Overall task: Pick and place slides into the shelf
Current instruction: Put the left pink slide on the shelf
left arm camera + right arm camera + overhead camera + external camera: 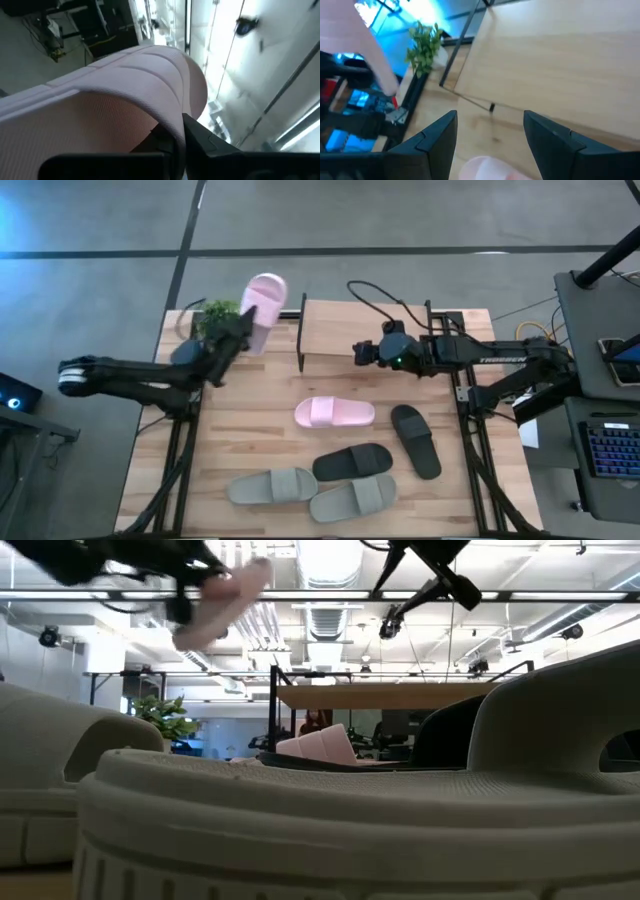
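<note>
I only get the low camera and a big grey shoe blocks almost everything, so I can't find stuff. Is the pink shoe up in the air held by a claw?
Observer: Yes. The left claw is shut on a pink slide, lifted above the table's far left corner beside the shelf.
Operator: Where's the other pink one?
Observer: The second pink slide lies flat on the table, just in front of the shelf.
Operator: What's the other claw doing?
Observer: The right claw is open and empty, hovering over the shelf's wooden top.
Operator: Any shoes on the shelf yet?
Observer: None on its top; under the plank I cannot tell.
</note>
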